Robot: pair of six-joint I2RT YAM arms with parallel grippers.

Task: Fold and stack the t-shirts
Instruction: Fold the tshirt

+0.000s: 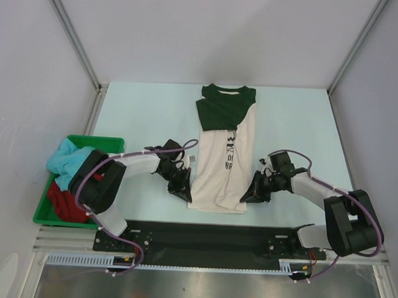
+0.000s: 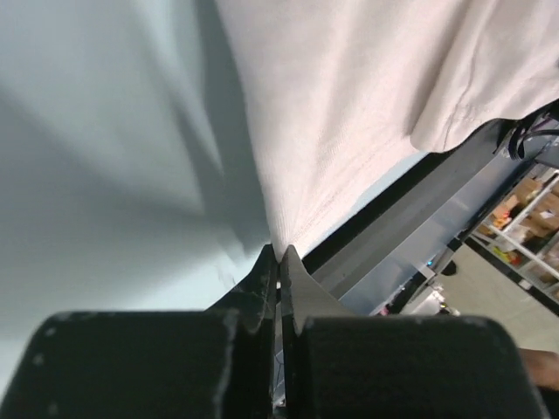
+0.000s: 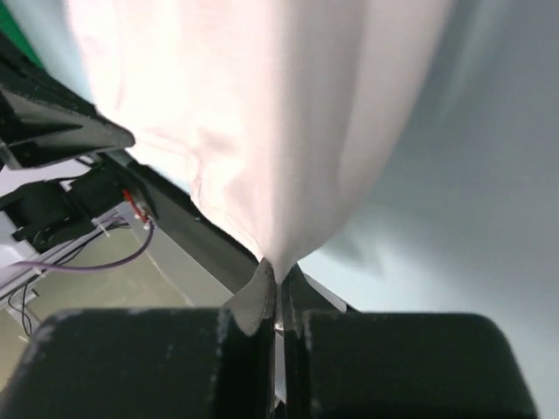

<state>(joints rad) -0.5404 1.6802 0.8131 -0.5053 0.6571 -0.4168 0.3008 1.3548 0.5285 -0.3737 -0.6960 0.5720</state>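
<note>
Shirt (image 1: 211, 182): soft cream cloth, narrow rect.

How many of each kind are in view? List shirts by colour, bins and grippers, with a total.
Cream shirt, dark green at its collar end: 1
Light blue shirt, in the bin: 1
Dark red shirt, in the bin: 1
Green bin: 1
Grippers: 2, left gripper, right gripper
Total: 6

A robotics lab test cell: white panel walls (image 1: 216, 32) on aluminium frame posts (image 1: 72, 35) box in a pale blue table (image 1: 141, 121), two robot arms (image 1: 309, 185) stand on a black mounting rail (image 1: 202, 237) along its near edge, and storage shelves (image 2: 524, 218) of boxes stand beyond that edge
</note>
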